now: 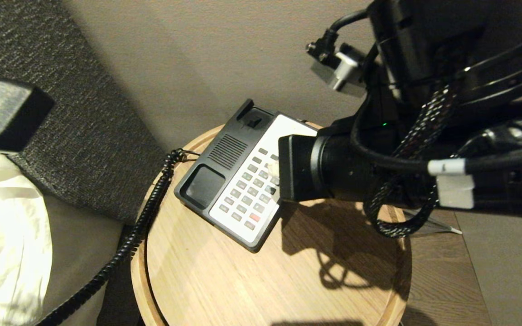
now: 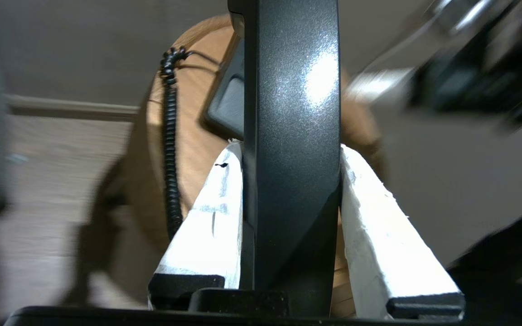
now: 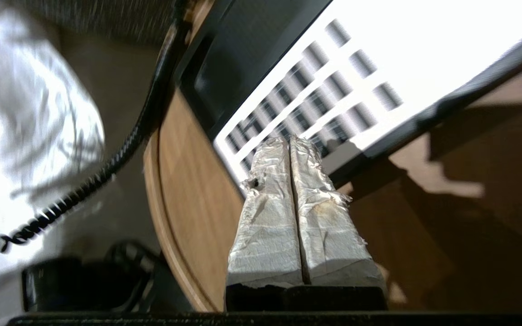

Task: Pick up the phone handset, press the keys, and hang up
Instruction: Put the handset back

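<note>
- We count one phone handset (image 2: 290, 136), clamped in our left end effector (image 2: 290, 154).
- One keypad: the keys (image 1: 252, 190), one red.
- Right end effector (image 3: 290, 145) fully closed, holding nothing, over them.
- No writing is readable.

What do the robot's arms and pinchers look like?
The right arm is chunky and black, with black cables, a braided hose and white tags. The right gripper has two long wedge fingers wrapped in crinkly white tape on black mounts. The left gripper has the same white-taped fingers.
</note>
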